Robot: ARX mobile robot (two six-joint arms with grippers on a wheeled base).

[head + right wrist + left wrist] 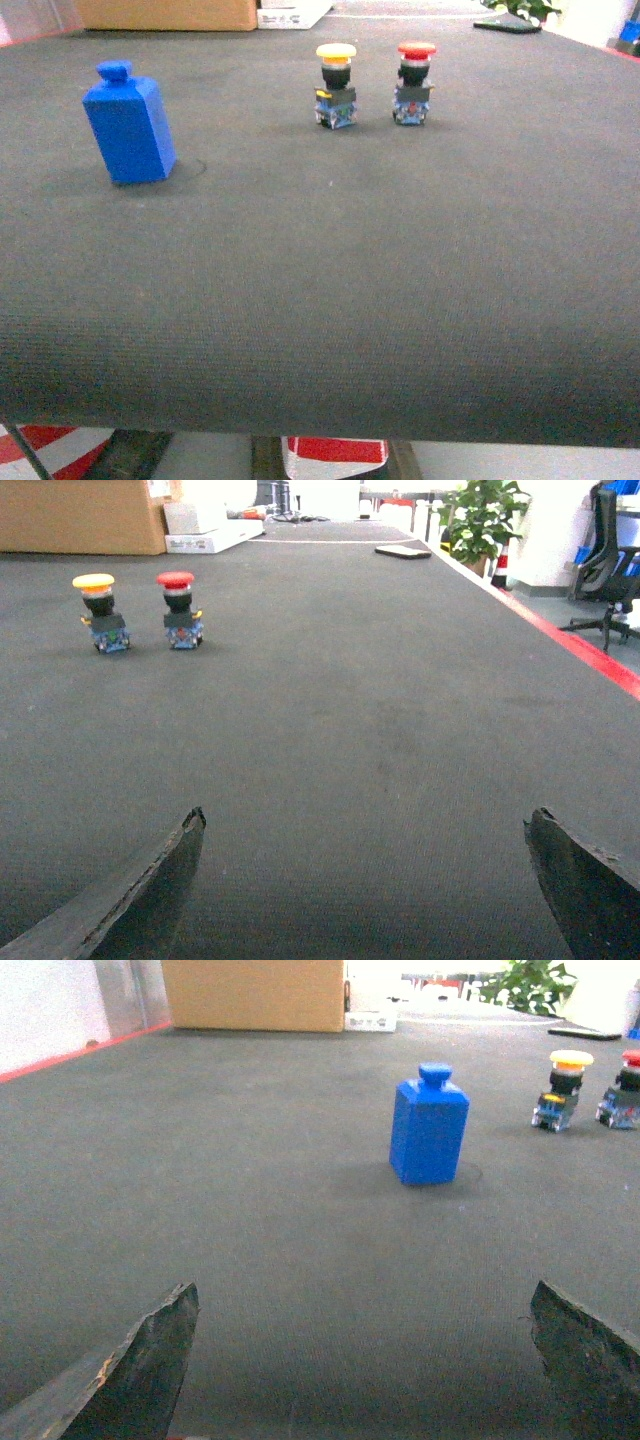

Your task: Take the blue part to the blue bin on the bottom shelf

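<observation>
The blue part (130,125), a boxy blue block with a small knob on top, stands upright on the dark mat at the left of the head view. In the left wrist view the blue part (428,1130) stands ahead and a little right of my left gripper (362,1290), well apart from it. That gripper is open with only mat between its fingers. My right gripper (366,815) is open too, over bare mat, and the part does not show in its view. Neither gripper appears in the head view. The blue bin and the bottom shelf are out of view.
A yellow-capped push button (336,85) and a red-capped push button (415,82) stand side by side right of the part. A cardboard box (255,995) sits at the table's far end. A red stripe (570,630) marks the right edge, with a chair (610,570) beyond.
</observation>
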